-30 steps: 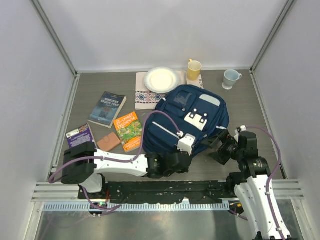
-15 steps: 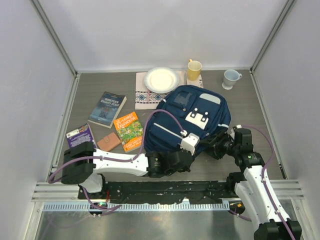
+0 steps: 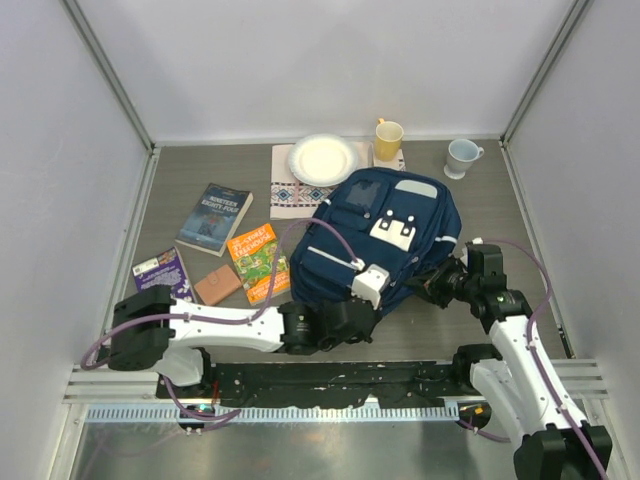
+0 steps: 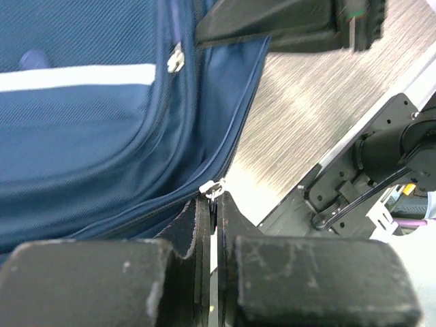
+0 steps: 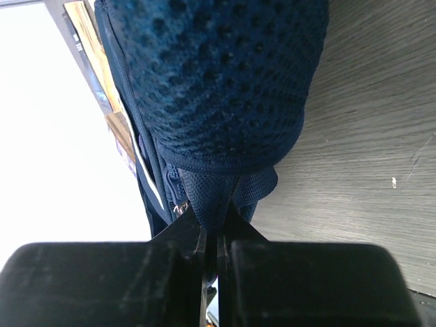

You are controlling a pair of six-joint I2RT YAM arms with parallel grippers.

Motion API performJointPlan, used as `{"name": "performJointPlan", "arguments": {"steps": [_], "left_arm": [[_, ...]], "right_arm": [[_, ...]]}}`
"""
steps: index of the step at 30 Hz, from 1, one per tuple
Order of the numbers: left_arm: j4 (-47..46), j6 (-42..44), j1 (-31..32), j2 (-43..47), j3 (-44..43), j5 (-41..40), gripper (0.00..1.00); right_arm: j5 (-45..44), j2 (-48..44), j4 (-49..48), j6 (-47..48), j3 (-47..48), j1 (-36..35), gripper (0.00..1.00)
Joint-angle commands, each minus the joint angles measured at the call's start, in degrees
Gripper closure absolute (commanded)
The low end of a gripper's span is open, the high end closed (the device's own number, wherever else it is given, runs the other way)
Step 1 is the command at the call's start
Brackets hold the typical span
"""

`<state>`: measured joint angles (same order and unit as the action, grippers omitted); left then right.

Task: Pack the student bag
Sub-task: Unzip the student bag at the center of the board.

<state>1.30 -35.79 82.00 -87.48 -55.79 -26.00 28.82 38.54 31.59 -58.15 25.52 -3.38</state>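
Student bag lies flat, front pockets up, right of the middle of the bench, its lower end toward the near edge; both arms have hold of it there. At the bag's near edge the left gripper is closed tight on the small metal zip pull, seemingly to run the zip and open a compartment; how far that zip is already open I cannot tell. At the bag's near right corner the right gripper is pinched shut on a fold of navy mesh, probably to anchor the fabric against that pull. Likely cargo waits toward the left edge: 3 books and a brown wallet; along the far edge sit a white plate on a patterned cloth and 2 cups toward the far right corner. Bench surface is matte grey wood-grain; plain pale walls close it in on 3 sides.
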Motion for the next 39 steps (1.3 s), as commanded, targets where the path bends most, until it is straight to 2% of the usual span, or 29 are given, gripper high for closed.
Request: {"name": "performJointPlan", "arguments": {"steps": [1,7,12,15,20,23,26,28,33,35,36,38,39], "left_arm": [[8.35,-4.28,0.36,7.41,5.42,-3.09,1.0],[14.42,-11.22,0.36,15.57,14.91,-5.55,1.0],[16.37,-11.06,0.45,17.96,17.56,-5.21,1.0],[14.09,-9.13,0.97,17.52,17.47,-1.26,1.0],[9.87,-7.19,3.43,14.55,16.59,-0.11,1.0],[8.9,-6.14,4.84,12.69,14.22,-0.98,1.0],[6.7,-5.35,5.45,10.5,12.38,-1.07,1.0],[5.38,-5.08,5.45,8.56,11.32,-2.03,1.0],[2.05,-4.03,5.37,4.96,7.63,-2.31,1.0],[0.11,-3.94,5.37,2.59,5.53,-0.81,1.0],[-0.16,-3.94,5.37,1.71,4.82,-0.02,1.0],[-1.03,-4.02,5.45,-0.66,3.41,1.82,1.0],[-1.04,-4.28,5.37,-1.37,2.71,2.35,1.0]], "right_arm": [[-11.58,2.76,-3.29,4.62,7.52,0.83,0.99],[-16.77,5.93,-2.51,10.49,11.92,0.92,0.99],[-18.45,5.84,-1.36,16.04,14.55,0.92,0.99],[-19.06,5.75,-0.31,19.82,16.05,0.92,0.99],[-11.52,7.42,-2.93,24.92,18.34,0.65,0.99],[-10.8,8.21,-4.17,28.42,20.35,0.57,0.99],[-9.06,13.21,-3.21,31.77,22.9,0.39,0.99],[-10.96,17.5,-1.19,32.14,24.57,0.3,0.99],[-11.59,22.26,-5.14,31.35,23.26,0.21,0.98],[-13.08,25.16,-4.18,30.99,24.05,0.21,0.94],[-16.04,25.61,-1.74,31.17,24.66,0.13,0.83],[-19.92,25.36,-0.49,31.87,25.02,0.12,0.68],[-23.33,24.83,0.39,31.96,25.11,0.21,0.5]]}}
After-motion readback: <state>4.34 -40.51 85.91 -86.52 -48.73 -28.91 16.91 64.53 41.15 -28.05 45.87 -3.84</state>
